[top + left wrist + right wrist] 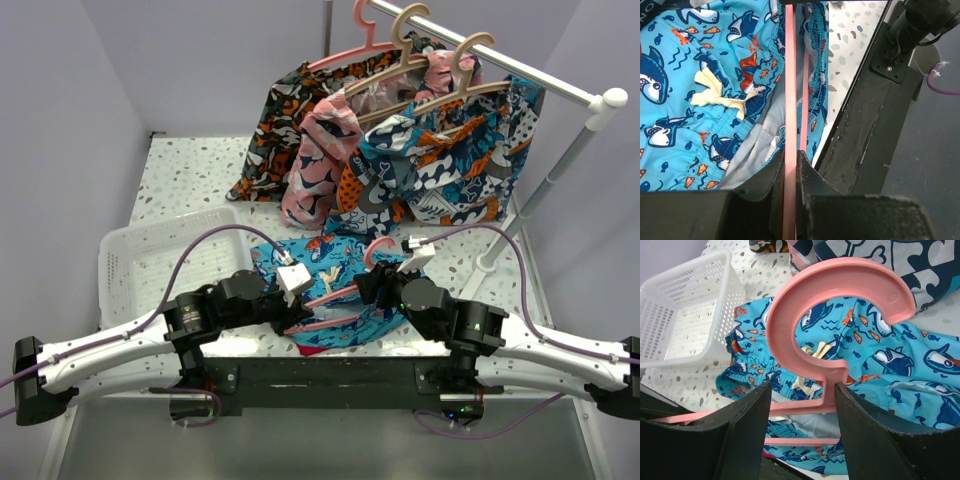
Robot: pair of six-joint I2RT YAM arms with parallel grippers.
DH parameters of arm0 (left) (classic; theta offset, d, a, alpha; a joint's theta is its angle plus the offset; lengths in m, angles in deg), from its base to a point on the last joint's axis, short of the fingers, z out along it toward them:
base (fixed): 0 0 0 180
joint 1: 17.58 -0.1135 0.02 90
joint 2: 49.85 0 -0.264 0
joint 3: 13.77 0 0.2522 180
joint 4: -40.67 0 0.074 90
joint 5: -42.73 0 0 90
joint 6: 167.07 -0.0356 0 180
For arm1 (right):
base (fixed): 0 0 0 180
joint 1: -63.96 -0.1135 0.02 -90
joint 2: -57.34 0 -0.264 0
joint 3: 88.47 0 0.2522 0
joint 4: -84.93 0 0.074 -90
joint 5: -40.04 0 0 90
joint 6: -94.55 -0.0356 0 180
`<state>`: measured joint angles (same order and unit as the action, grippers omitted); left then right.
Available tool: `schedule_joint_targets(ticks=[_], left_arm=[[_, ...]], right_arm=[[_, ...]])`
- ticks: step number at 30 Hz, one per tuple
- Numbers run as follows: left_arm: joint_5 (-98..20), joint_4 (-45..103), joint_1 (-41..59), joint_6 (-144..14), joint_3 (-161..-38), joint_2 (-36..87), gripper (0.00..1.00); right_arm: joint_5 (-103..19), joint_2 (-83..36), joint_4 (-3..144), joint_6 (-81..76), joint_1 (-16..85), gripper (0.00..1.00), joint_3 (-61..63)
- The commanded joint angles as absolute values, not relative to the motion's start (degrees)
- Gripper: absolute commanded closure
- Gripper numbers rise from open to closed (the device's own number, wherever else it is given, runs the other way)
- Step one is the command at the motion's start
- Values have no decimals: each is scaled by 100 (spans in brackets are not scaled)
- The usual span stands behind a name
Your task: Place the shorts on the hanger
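The turquoise shark-print shorts (335, 255) lie rumpled on the table between the two arms, with the waistband and cream drawstring (720, 95) facing up. The pink hanger (345, 290) slants across them, its hook (840, 285) towards the rack. My left gripper (300, 315) is shut on one thin hanger arm (790, 75), which runs straight out between the fingers. My right gripper (802, 387) stands open with a finger on each side of the hanger's neck (835, 385), and the right finger touches the neck.
A white mesh basket (140, 260) sits at the left. Behind the shorts a white rail (500, 55) carries patterned garments (430, 160) on hangers, with its foot (490, 265) by my right arm. A red cloth (315, 350) peeks out under the shorts.
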<state>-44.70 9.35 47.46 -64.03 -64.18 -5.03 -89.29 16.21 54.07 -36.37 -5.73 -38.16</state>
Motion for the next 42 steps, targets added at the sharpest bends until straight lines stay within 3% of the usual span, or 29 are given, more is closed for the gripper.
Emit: schedule_joint_targets(ticks=[1, 11, 23, 26, 31, 32, 33, 34, 36, 37, 42], left_arm=[[-4709, 898, 4790, -6266, -6726, -590, 100], [-4850, 784, 4790, -6248, -6708, -670, 100], [-4481, 758, 4790, -6362, -6840, -371, 100], [-4524, 758, 4790, -6310, -6823, -380, 100], [-4648, 740, 4790, -6082, -6787, -441, 100], [-4709, 723, 4790, -6029, -6796, -432, 100], [-4709, 705, 4790, -5959, -6831, -406, 96], [-4866, 635, 4790, -5810, -6849, -406, 86], [-5148, 547, 4790, -5642, -6927, -423, 71], [-5253, 433, 4790, -5459, -6954, -432, 59], [-6062, -24, 4790, -4826, -7253, -669, 41]], right_arm=[[-9259, 1682, 5018, -3587, -512, 42, -3754], [-9205, 1893, 4568, -3579, -504, 40, -3613], [-9654, 1137, 6851, -2736, -512, 41, -4061], [-9707, 988, 6915, -2796, -512, 48, -4087], [-9742, 1259, 7100, -2867, -512, 78, -4421], [-9742, 1303, 7100, -2858, -512, 88, -4491], [-9751, 1339, 7100, -2849, -512, 93, -4518], [-9785, 1391, 7091, -2841, -504, 98, -4544], [-9821, 1488, 7091, -2779, -512, 100, -4623], [-9838, 1506, 7091, -2762, -512, 100, -4632], [-9891, 1532, 7258, -2638, -512, 100, -4659]])
